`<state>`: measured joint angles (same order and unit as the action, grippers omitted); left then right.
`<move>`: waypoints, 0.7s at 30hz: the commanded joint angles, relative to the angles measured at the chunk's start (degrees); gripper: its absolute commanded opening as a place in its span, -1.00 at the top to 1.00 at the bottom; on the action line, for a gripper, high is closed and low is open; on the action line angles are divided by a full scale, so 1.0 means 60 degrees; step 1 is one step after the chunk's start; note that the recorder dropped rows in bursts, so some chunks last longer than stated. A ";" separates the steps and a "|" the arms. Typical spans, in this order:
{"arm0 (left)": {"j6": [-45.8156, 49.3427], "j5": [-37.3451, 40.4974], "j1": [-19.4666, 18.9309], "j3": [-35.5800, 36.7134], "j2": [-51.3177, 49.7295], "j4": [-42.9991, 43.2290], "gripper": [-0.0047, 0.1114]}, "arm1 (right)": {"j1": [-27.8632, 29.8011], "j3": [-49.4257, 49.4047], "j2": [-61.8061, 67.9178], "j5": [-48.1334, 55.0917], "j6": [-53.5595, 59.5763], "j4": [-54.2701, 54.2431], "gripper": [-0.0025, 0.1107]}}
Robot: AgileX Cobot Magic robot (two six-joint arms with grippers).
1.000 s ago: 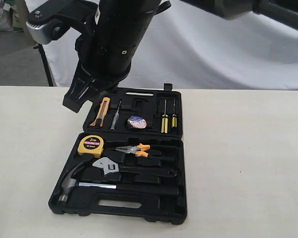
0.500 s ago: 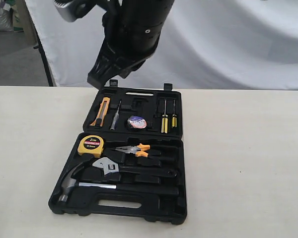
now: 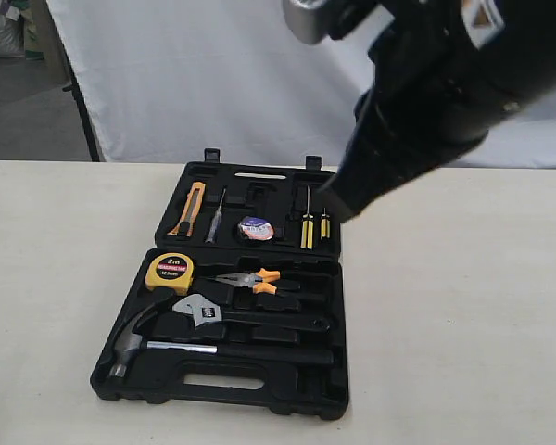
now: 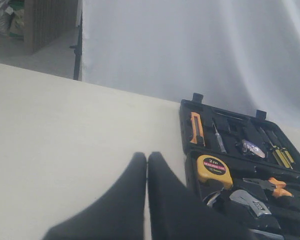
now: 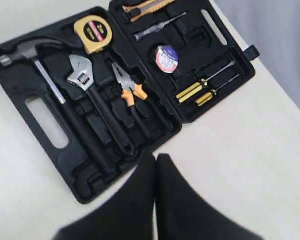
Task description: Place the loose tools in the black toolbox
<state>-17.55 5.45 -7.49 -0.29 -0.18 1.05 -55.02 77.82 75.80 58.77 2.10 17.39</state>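
Nine items sit in recesses of the black toolbox [image 3: 306, 385], which lies open mid-table [image 3: 463, 324]: hammer [image 3: 134, 343], wrench [image 3: 204, 315], pliers [image 3: 255, 281] and tape measure [image 3: 170, 271] among them. No loose tool shows anywhere. Left gripper [image 4: 147, 200] and right gripper [image 5: 155, 200] are both pinched together, empty; packing looks finished, lid unclosed.

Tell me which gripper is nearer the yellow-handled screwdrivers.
Right. The right gripper hovers just off the black toolbox on the side where the screwdrivers lie; the left gripper is across the box, out past the tape measure.
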 commanded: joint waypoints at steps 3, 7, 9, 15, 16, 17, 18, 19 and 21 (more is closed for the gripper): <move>-0.0046 -0.0069 -0.0242 -0.0025 0.0030 0.0042 0.91 | 0.0039 -0.3903 -0.2682 -0.4126 -0.2994 0.0089 0.96; -0.0046 -0.0069 -0.0242 -0.0025 0.0030 0.0042 0.91 | 0.0039 -0.5948 -0.4064 -0.5156 -0.3749 0.0089 0.96; -0.0046 -0.0069 -0.0242 -0.0025 0.0030 0.0042 0.91 | 0.0039 -0.6807 -0.4590 -0.5178 -0.4005 0.0089 0.96; -0.0046 -0.0069 -0.0242 -0.0025 0.0030 0.0042 0.91 | 0.0039 -0.8963 -0.5870 -0.7453 -0.4419 0.0131 0.96; -0.0046 -0.0069 -0.0242 -0.0025 0.0030 0.0042 0.91 | 0.0039 -0.9333 -0.6052 -0.8029 -0.4419 0.0131 0.96; -0.0046 -0.0069 -0.0242 -0.0025 0.0030 0.0042 0.91 | 0.0039 -0.9684 -0.6230 -0.8557 -0.4419 0.0131 0.96; -0.0046 -0.0069 -0.0242 -0.0025 0.0030 0.0042 0.91 | 0.0039 -1.0021 -0.6371 -0.8955 -0.4419 0.0131 0.96; -0.0046 -0.0069 -0.0242 -0.0025 0.0030 0.0042 0.91 | 0.0039 -1.0344 -0.6534 -0.9416 -0.4357 0.0131 0.96; -0.0046 -0.0069 -0.0242 -0.0025 0.0030 0.0042 0.91 | 0.0039 -1.0846 -0.6820 -1.0173 -0.4127 0.0131 0.96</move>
<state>-17.55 5.45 -7.49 -0.29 -0.18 1.05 -55.02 16.41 37.17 4.89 -23.95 17.42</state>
